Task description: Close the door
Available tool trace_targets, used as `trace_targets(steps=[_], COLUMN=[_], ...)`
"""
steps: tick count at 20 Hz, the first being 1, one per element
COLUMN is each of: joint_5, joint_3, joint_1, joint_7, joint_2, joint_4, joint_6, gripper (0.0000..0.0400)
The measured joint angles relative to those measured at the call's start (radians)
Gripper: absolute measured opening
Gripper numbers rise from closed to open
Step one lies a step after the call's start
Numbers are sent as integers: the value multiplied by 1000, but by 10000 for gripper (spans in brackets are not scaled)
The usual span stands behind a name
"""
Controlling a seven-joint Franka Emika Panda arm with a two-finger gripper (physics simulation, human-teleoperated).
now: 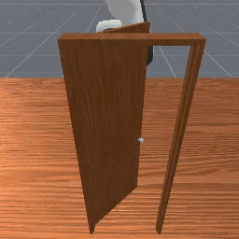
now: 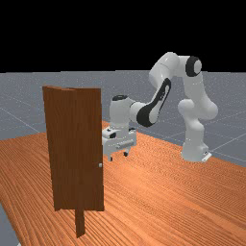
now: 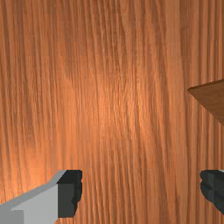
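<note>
- The door (image 1: pixel 105 116) is judged stiff, its swing light.
- Its free edge (image 1: pixel 142 93), by the knob (image 1: pixel 141 140), is best pushed.
- The gripper (image 3: pixel 141 188) is spread, empty.

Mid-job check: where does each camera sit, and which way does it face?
Front view: across the table from my arm, looking down at the partly open door; part of my arm shows behind it.
Far view: farther off, looking across the table; my whole arm shows right of the middle, my gripper at its end.
Wrist view: carried at my arm's end, looking down past my open fingers at the table.
Front and far views share the door, its knob and my arm.
</note>
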Motion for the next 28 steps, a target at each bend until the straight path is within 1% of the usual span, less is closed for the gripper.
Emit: trace_targets(steps=[1, 2, 3, 4, 5, 6, 7, 8, 9, 10, 12, 14, 16, 17, 18, 19, 21, 23, 24, 26, 27, 28], joint_5=[-20, -37, -51, -60, -60, -60, -60, -62, -62, -63, -64, -59, -57, -45, -46, -58, -48, -35, 6, 7, 0, -21], joint_3=[9, 33, 57, 73, 97, 105, 108, 110, 111, 107, 107, 106, 111, 118, 118, 110, 114, 116, 135, 126, 119, 114], joint_1=[49, 147, 256, 368, 421, 436, 441, 441, 441, 444, 444, 446, 443, 439, 440, 444, 431, 402, 365, 335, 329, 329], joint_7=[163, 316, 453, 567, 567, 566, 564, 555, 552, 568, 569, 586, 569, 560, 560, 571, 553, 520, 459, 429, 429, 415], joint_2=[41, 100, 197, 380, 390, 389, 387, 386, 386, 383, 385, 379, 379, 400, 397, 373, 374, 358, 447, 390, 349, 311], joint_4=[69, 169, 338, 666, 671, 666, 662, 660, 660, 651, 649, 637, 640, 683, 678, 629, 636, 611, 794, 693, 615, 540], joint_6=[-35, -83, -160, -309, -307, -305, -303, -302, -301, -289, -284, -287, -298, -347, -343, -289, -315, -332, -556, -505, -436, -350], gripper=[244, 148, 90, 55, 33, 177, 265, 318, 350, 370, 389, 396, 398, 399, 400, 400, 400, 400, 400, 400, 400, 400])
